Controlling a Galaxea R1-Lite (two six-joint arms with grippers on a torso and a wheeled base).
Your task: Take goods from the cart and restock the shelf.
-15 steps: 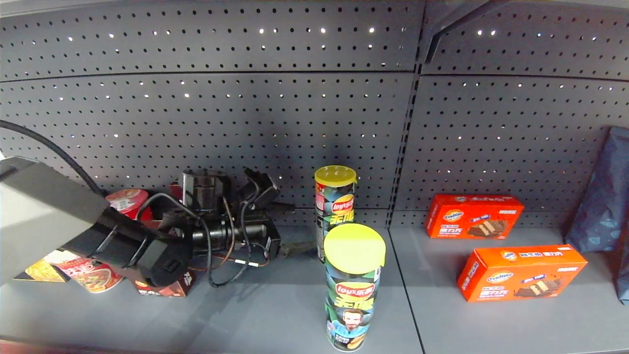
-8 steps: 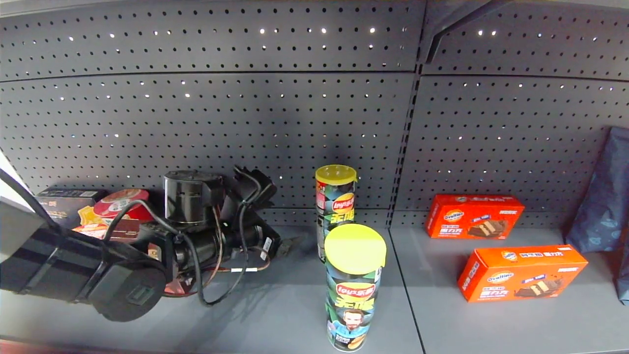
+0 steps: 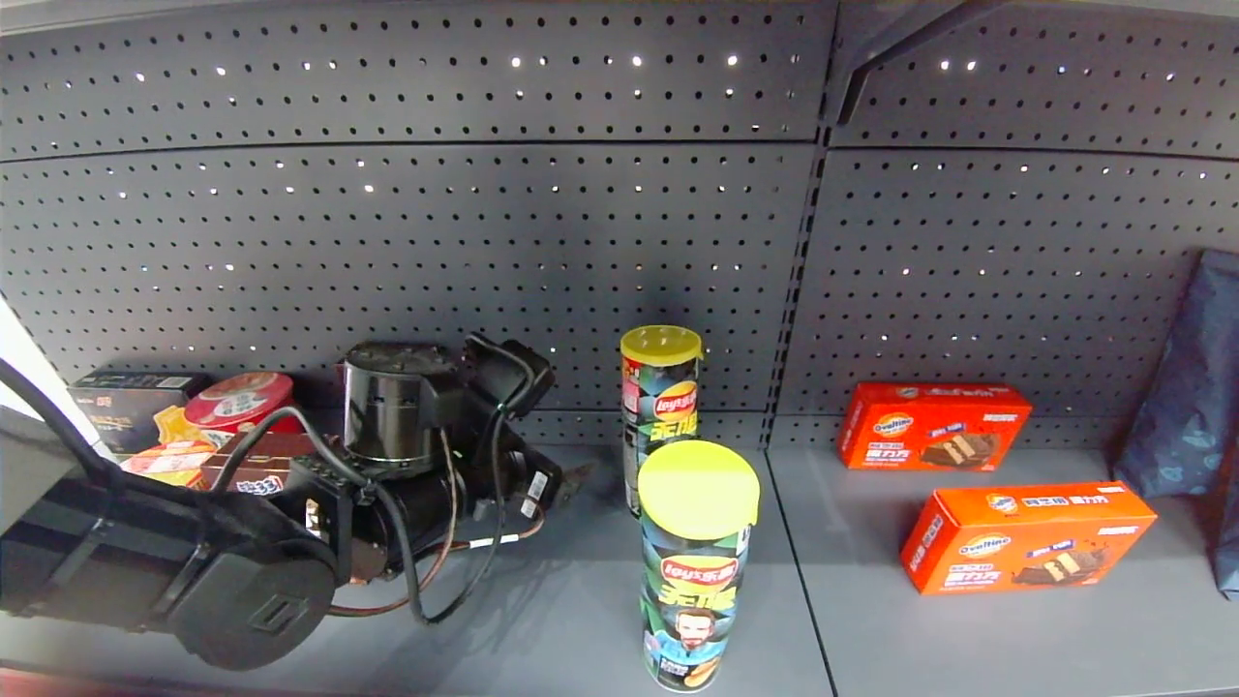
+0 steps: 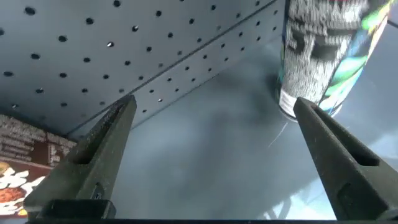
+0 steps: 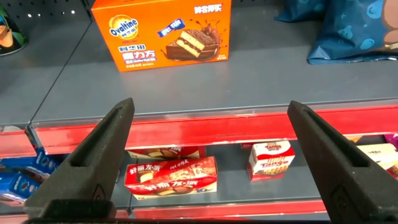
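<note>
Two chip cans with yellow lids stand mid-shelf, one at the back and one nearer the front. My left gripper lies low over the shelf floor, just left of the back can and pointing at it. In the left wrist view it is open with nothing between its fingers, the can just ahead. My right gripper is open and empty in front of the shelf's red front rail, below an orange cake box.
Two orange boxes lie on the right bay, with a dark blue bag at the far right. Behind my left arm sit a brown box, a noodle cup and a dark box. More boxes fill the lower shelf.
My left arm's forearm has sunk lower and its wrist has edged right toward the cans. The goods at the back left now show behind it. The cans and the orange boxes have not moved.
</note>
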